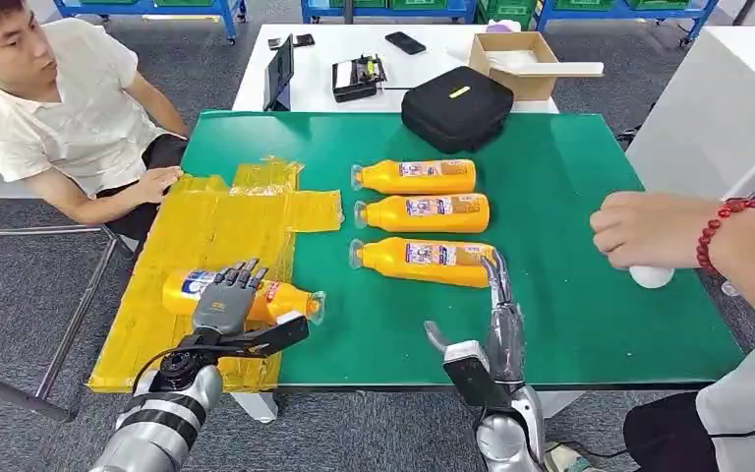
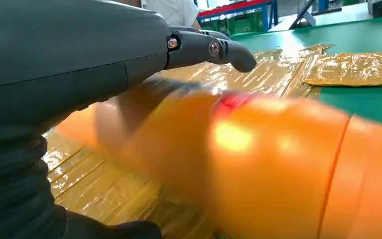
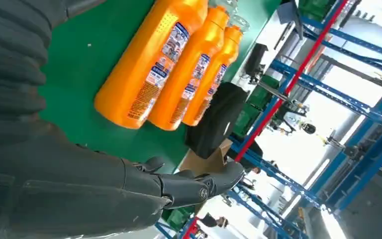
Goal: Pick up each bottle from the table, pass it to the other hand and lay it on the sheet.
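Left hand (image 1: 224, 300) rests atop bottle (image 1: 285, 298) on yellow sheet (image 1: 206, 231).

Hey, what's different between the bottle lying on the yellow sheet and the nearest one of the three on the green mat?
The bottle on the yellow sheet has its cap pointing right; the nearest mat bottle has its cap pointing left. The sheet bottle lies under the left hand, while the mat bottle lies free, with the right hand just beside its base. Both are orange, labelled, and lying on their sides.
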You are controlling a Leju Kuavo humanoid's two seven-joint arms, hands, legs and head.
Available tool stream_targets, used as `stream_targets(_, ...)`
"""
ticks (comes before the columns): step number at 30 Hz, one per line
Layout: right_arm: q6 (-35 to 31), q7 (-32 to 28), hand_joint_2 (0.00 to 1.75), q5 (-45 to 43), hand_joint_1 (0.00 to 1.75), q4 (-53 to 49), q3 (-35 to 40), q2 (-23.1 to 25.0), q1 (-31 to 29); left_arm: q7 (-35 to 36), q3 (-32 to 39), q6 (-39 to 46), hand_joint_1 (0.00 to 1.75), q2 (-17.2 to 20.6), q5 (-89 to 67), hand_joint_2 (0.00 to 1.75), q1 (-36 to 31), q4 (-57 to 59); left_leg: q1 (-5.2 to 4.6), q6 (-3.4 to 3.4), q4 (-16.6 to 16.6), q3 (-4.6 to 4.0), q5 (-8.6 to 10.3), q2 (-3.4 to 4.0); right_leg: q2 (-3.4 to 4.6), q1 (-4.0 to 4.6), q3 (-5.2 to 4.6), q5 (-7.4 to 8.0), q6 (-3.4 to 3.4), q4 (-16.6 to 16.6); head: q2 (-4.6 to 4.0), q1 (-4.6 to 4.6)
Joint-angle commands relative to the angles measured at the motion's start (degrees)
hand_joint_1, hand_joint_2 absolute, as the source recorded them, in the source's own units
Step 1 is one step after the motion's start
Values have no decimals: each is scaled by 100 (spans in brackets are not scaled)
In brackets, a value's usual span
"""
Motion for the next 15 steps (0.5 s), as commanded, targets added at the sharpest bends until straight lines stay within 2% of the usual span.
stream_targets(1, -47, -34, 175, 40, 0, 463, -77, -35, -110, -98, 308, 118, 0, 140, 144, 175, 313, 795, 6, -5, 32, -144, 44, 17, 8, 8, -149, 43, -18, 38, 0, 2)
stream_targets(4, -58, -34, 175, 41, 0, 406, -82, -29, -87, -211, 212, 273, 0, 123, 101, 175, 346, 645, 5, -2, 6, -178, 70, 30, 16, 8, -192, 67, -25, 15, 0, 4)
stream_targets(5, -65, -29, 175, 42, 0, 373, -80, -27, -69, -328, 155, 518, 0, 127, 127, 175, 404, 512, 3, -8, 5, -132, 61, 4, -6, 5, -142, 46, -18, 17, 0, 0)
stream_targets(6, -50, 11, 175, 50, 0, 284, -75, -22, -14, -398, 201, 881, 0, 65, 247, 175, 470, 334, 5, -9, 3, -167, 74, 21, 5, 9, -183, 63, -25, 11, 0, 4)
stream_targets(7, -25, 67, 175, 86, 0, 183, -59, -17, 47, -471, 171, 958, 0, 9, 318, 175, 564, 66, 6, -11, 5, -148, 70, 13, -4, 6, -163, 56, -22, 15, 0, 2)
stream_targets(8, -8, 100, 175, 112, 0, 122, -42, -18, 80, -474, 99, 846, 0, -11, 320, 175, 630, -135, 7, -10, -1, -164, 74, 22, 3, 6, -183, 64, -25, 9, 0, 2)
stream_targets(10, -14, 123, 175, 134, 0, 136, -27, -7, 69, -430, -8, 549, 0, -36, 375, 175, 656, -257, 6, -12, 3, -130, 58, 4, -10, 4, -147, 46, -19, 12, 0, 2)
stream_targets(11, -22, 122, 175, 133, 0, 152, -32, -1, 57, -418, -83, 485, 0, -12, 332, 175, 649, -254, 8, -11, 1, -152, 65, 13, -5, 6, -172, 56, -24, 9, 0, 2)
stream_targets(13, -35, 122, 175, 143, 0, 206, -34, 10, 18, -374, -182, 635, 0, 12, 297, 175, 608, -131, 7, -9, 2, -118, 48, 7, -7, 5, -136, 39, -15, 9, 0, 4)
stream_targets(14, -39, 122, 175, 145, 0, 201, -37, 13, 22, -390, -187, 664, 0, 4, 320, 175, 610, -133, 6, -9, -7, -140, 56, 35, 16, 5, -168, 53, -23, 1, 0, 2)
stream_targets(15, -47, 122, 175, 154, 0, 190, -35, 21, 35, -400, -199, 692, 0, -21, 337, 175, 626, -174, 5, -15, -8, -126, 57, 29, 11, 3, -150, 47, -20, 2, 0, 2)
